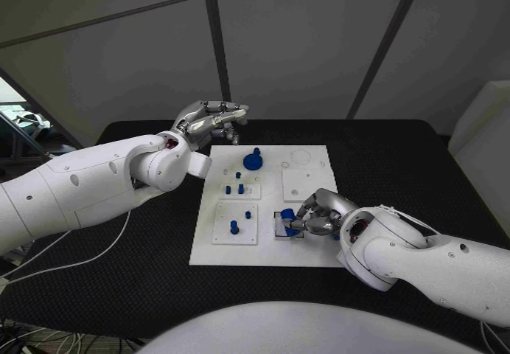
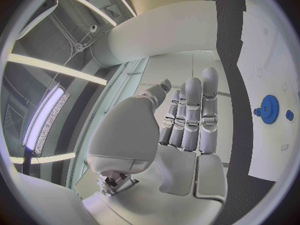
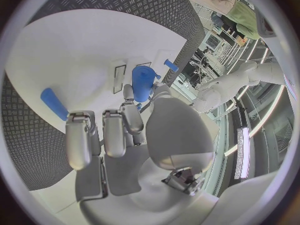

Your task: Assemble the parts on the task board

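Observation:
The white task board (image 1: 266, 247) lies in the middle of the black table. My right hand (image 1: 315, 214) rests over the board's near right block and pinches a blue part (image 1: 287, 215) between thumb and finger; the right wrist view shows that part (image 3: 144, 80) at the fingertips (image 3: 128, 94). A blue gear (image 1: 253, 158) stands on the far part of the board, also seen as the gear (image 2: 270, 109) past my left hand (image 2: 187, 120). My left hand (image 1: 213, 118) hangs above the table beyond the board's far left corner, fingers straight, holding nothing.
Small blue pegs (image 1: 233, 189) stand in the left middle block, and more pegs (image 1: 242, 219) in the near left block. A loose blue peg (image 3: 53, 102) lies on the board near my right hand. White cables (image 1: 74, 258) trail over the table's left side.

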Available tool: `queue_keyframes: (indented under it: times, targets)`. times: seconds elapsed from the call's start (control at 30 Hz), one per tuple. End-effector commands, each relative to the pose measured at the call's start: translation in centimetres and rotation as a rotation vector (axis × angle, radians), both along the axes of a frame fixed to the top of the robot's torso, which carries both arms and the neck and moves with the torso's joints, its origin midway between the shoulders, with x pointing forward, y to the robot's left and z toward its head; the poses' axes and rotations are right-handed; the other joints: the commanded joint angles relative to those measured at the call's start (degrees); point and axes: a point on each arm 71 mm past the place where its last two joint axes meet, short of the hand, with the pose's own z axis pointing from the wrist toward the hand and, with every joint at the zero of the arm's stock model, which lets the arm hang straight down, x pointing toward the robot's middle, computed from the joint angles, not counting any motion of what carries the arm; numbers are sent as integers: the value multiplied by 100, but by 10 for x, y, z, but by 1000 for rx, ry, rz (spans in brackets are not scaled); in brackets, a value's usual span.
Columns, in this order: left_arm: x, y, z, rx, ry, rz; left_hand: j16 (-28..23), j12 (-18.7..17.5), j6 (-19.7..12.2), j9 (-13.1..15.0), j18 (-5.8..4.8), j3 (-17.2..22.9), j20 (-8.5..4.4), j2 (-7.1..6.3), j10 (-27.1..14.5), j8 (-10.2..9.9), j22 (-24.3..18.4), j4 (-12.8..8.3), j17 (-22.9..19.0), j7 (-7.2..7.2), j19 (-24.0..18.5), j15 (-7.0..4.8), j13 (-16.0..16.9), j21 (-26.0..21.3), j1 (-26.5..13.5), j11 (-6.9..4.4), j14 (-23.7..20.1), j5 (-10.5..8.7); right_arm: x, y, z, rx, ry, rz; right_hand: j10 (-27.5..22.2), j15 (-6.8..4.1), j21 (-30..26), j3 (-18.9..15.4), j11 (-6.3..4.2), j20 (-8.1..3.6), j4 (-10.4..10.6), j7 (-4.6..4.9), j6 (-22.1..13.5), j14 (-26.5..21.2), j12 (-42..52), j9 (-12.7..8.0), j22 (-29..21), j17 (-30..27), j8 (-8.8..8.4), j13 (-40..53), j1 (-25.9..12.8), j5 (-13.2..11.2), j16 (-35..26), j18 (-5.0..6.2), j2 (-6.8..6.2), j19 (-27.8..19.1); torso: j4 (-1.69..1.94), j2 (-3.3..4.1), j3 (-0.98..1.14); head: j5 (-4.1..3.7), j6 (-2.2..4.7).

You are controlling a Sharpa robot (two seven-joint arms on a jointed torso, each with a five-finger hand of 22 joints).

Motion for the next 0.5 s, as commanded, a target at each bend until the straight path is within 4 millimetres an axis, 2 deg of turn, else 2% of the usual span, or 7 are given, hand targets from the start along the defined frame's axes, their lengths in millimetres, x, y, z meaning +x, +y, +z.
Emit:
queue_keyframes:
  times: [0.03, 0.23, 0.5]
  targets:
    - [0, -1, 2, -10, -8, -7, 28, 28, -36, 2, -22, -24, 26, 14, -48, 19, -9, 1, -7, -4, 6, -4, -9, -26, 29, -7, -38, 19, 2, 3, 0, 1, 4, 16, 15, -34, 21, -35, -3, -42, 5, -5, -1, 337, -17, 5, 1456, 5, 16, 3, -24, -5, 17, -115, 23, 571, 5, 0, 4, 6, 1]
    - [0, -1, 2, -10, -8, -6, 28, 28, -36, 2, -22, -24, 26, 14, -48, 19, -9, 1, -7, -4, 6, -4, -9, -26, 29, -7, -38, 19, 6, 9, -1, 0, -3, 27, 19, -35, 24, -58, -4, -43, 6, -7, -2, 337, -21, 41, 1460, 9, 31, 11, -63, -61, 19, -116, 40, 574, -6, -5, 3, 28, -8]
    - [0, -1, 2, -9, -8, -6, 28, 28, -36, 2, -22, -24, 26, 14, -48, 19, -9, 1, -7, -4, 6, -4, -9, -26, 29, -7, -38, 19, 7, 12, -1, -8, 2, 37, 27, -37, 20, -162, -7, -44, 4, -14, -29, 337, -47, 166, 1455, 11, 70, 31, -193, -332, 19, -115, 75, 570, -9, -5, 1, 43, -23]
